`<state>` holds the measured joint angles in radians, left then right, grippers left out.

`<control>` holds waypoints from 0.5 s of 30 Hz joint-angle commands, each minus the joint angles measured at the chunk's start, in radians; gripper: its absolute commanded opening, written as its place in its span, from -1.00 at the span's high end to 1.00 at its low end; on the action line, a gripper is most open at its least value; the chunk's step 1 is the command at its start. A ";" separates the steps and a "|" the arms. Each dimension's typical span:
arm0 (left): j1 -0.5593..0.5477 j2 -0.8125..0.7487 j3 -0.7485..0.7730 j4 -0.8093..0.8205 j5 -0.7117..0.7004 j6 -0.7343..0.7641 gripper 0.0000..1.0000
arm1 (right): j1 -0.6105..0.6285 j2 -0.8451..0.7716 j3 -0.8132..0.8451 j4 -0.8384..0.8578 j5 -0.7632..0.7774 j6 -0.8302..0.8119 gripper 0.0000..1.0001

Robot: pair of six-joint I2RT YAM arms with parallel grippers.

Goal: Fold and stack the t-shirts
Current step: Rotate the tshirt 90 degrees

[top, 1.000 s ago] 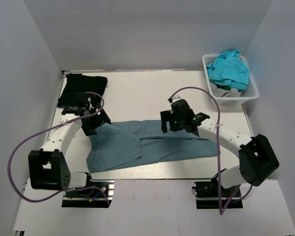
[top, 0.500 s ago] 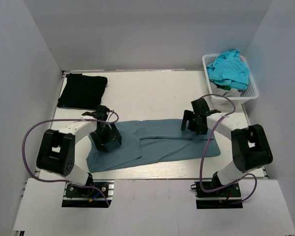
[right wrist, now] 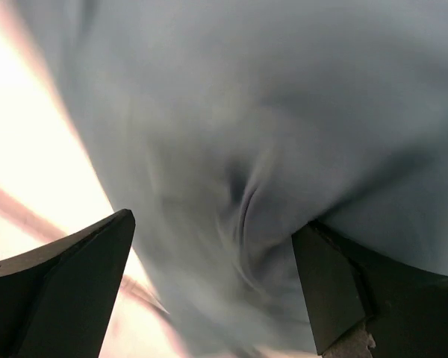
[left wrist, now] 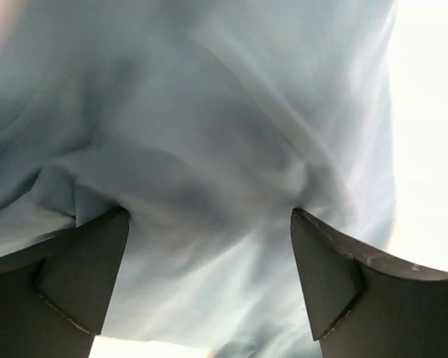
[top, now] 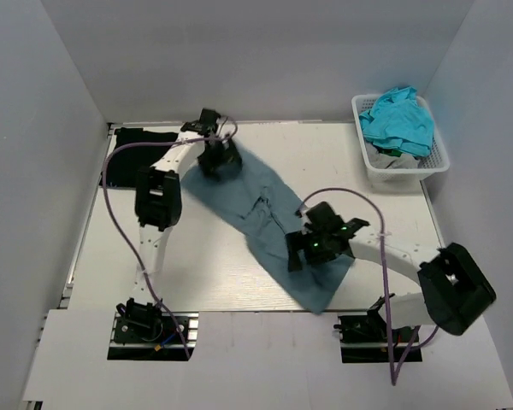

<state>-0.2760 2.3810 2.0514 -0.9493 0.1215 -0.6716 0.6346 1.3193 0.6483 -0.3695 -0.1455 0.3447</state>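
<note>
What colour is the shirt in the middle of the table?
Plain slate-blue shirt, clearest in the top external view.

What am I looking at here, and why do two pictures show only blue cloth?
These are two robot arms bolted at the near edge of a table. The wide picture comes from a camera above and behind them. The other two come from a camera on each wrist, looking past that end effector's two dark fingers. The left end effector and right end effector both sit on a slate-blue t-shirt lying diagonally across the table. In both close-ups the fingers stand apart with cloth filling the gap, so they seem to press on it, not pinch it. A black t-shirt lies at the far left, and a white basket at the far right holds turquoise t-shirts.
</note>
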 commanded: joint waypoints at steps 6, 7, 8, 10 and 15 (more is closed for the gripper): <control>-0.071 0.351 0.323 0.840 0.236 0.070 -0.99 | 0.381 0.336 0.339 -0.181 -0.250 -0.330 -0.81; -0.071 0.365 0.341 0.887 0.221 0.060 -0.99 | 0.390 0.391 0.382 -0.171 -0.267 -0.338 -0.81; -0.071 0.415 0.380 0.888 0.196 0.060 -0.99 | 0.395 0.403 0.399 -0.161 -0.310 -0.339 -0.81; -0.083 0.460 0.467 0.888 0.179 0.060 -0.99 | 0.390 0.423 0.439 -0.123 -0.370 -0.362 -0.62; -0.083 0.460 0.403 0.879 0.040 0.021 -0.99 | 0.396 0.425 0.445 -0.129 -0.341 -0.352 -0.72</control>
<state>-0.3660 2.8258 2.4859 -0.0444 0.2581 -0.6308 1.0279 1.7470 1.0615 -0.4767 -0.4492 0.0280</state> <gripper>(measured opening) 0.993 0.856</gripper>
